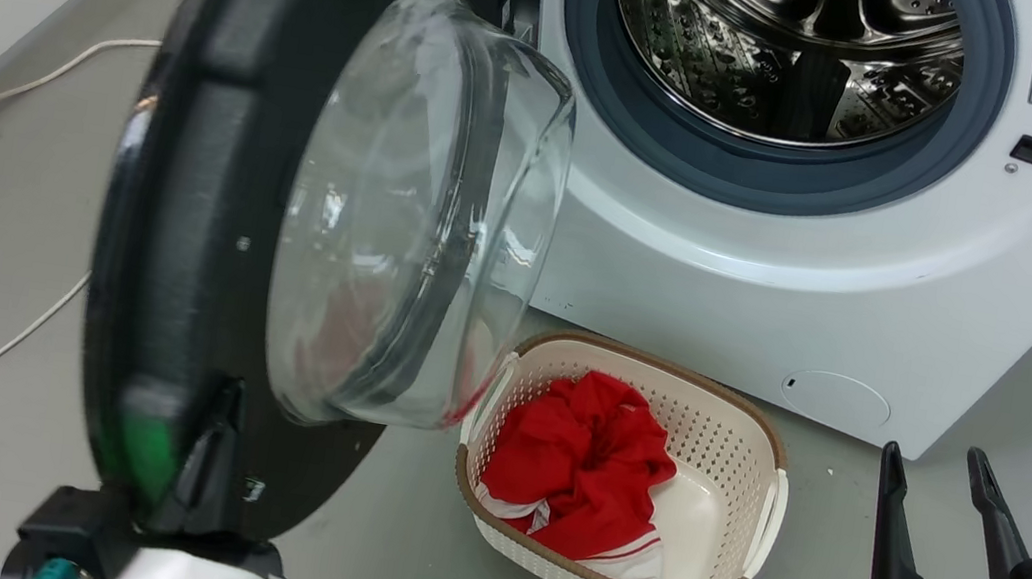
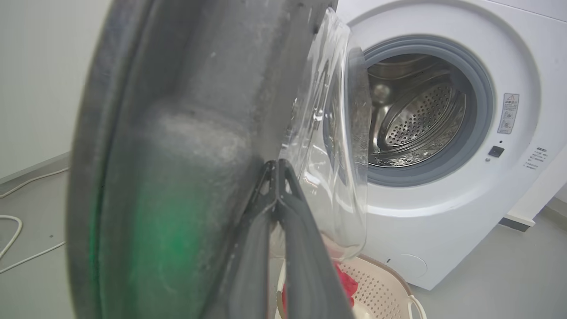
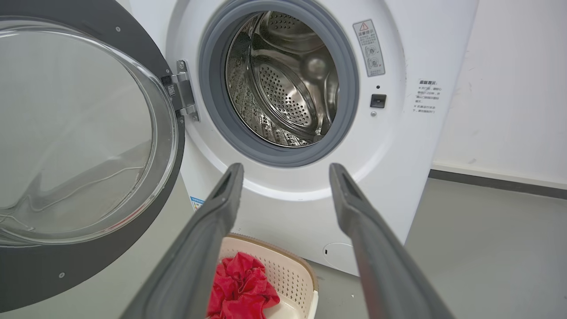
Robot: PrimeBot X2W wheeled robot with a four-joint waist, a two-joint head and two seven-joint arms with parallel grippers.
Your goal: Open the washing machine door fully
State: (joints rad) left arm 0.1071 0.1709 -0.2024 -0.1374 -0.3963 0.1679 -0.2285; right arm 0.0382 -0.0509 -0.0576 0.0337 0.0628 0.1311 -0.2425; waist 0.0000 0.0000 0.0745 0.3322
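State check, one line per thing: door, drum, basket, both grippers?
Door: open, swung well clear of the washer.
Drum: looks empty.
Basket: on the floor, holding red cloth.
Left gripper: shut, against the door's inner face.
Right gripper: open, empty.

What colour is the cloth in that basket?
The cloth is red with white edging; the head view shows it best.

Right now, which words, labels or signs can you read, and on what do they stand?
Grey sticker on the washing machine front: a warning triangle; text too small.
Printed block right of it: too small.
Blue label low on the front: blurred.
No word is legible.
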